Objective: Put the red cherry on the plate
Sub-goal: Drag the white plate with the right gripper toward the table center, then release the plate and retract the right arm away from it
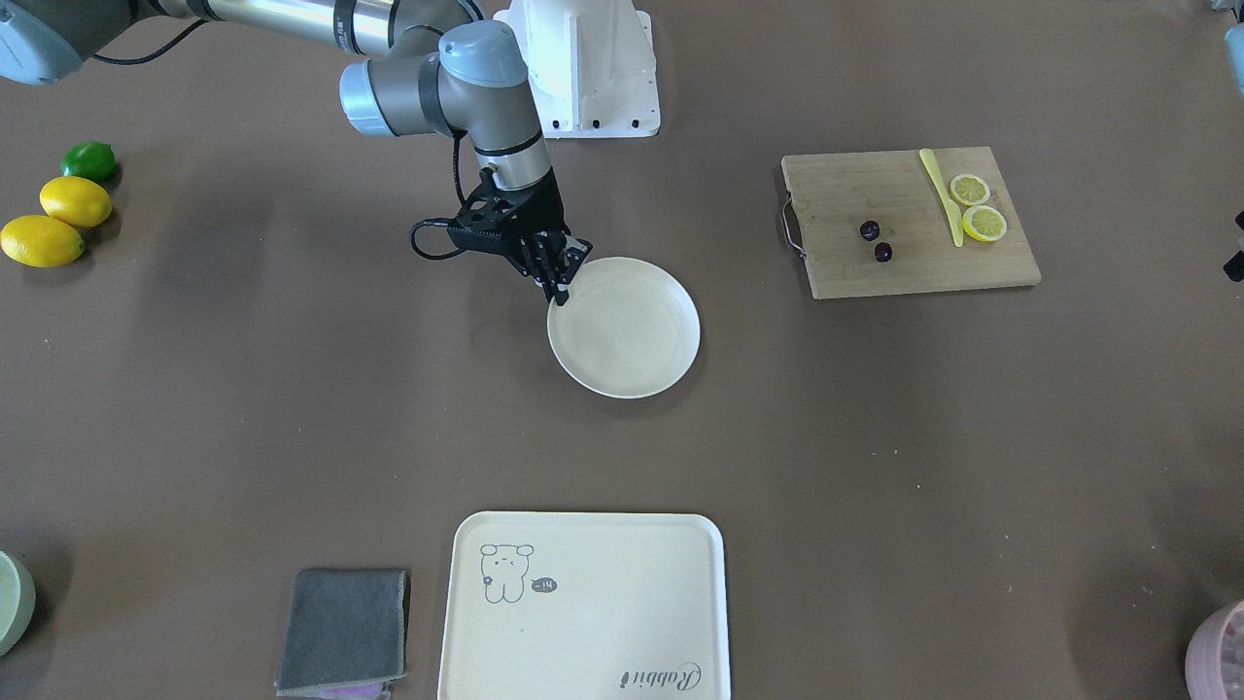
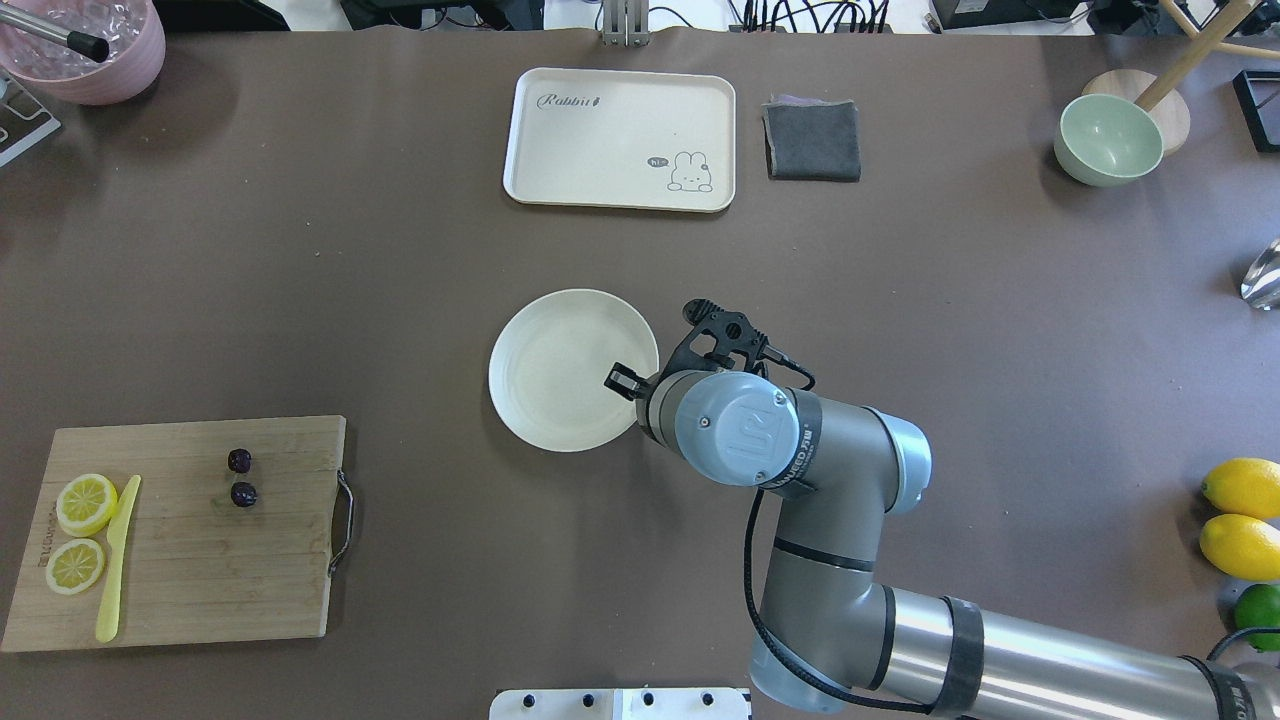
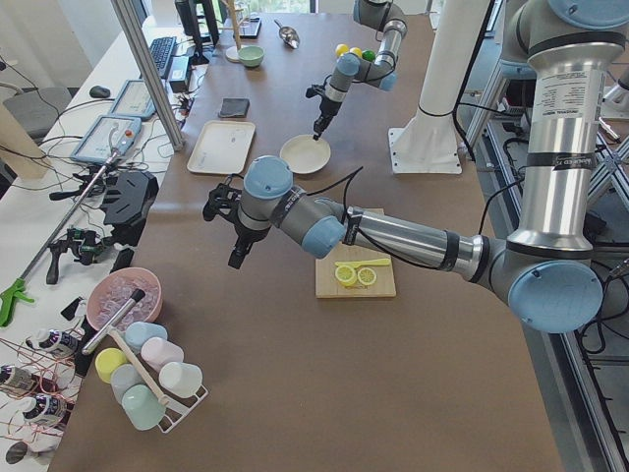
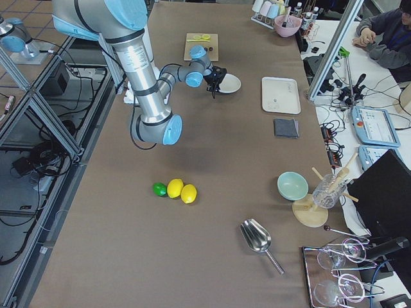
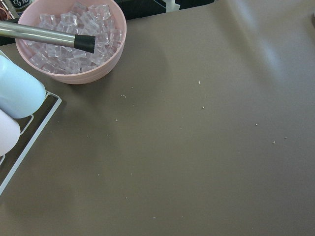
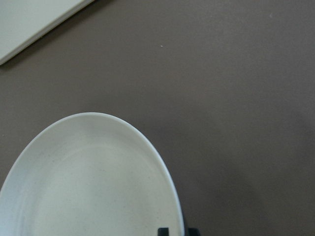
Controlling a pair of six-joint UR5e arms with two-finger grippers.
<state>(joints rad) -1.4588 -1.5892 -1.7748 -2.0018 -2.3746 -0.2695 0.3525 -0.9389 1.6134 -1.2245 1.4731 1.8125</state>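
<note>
The red cherry [image 2: 243, 494] is not in our grip. The right gripper [image 1: 562, 289] stands at the rim of the plate [image 1: 671, 374], one finger inside and one outside, and the two are opening to let go of that rim (the right wrist view shows both tips straddling it). We judge the step in hand to be releasing the plate. We would keep it flat, slide it low and slowly, and hold the pinch firm so the rim cannot slip. Well beyond the plate's far side, the cherry lies on the cutting board [image 2: 200, 580], near a yellow knife [image 2: 118, 560] and lemon slices [image 2: 86, 503]. Farther still hangs the left gripper [image 3: 234, 262]; it is open.
</note>
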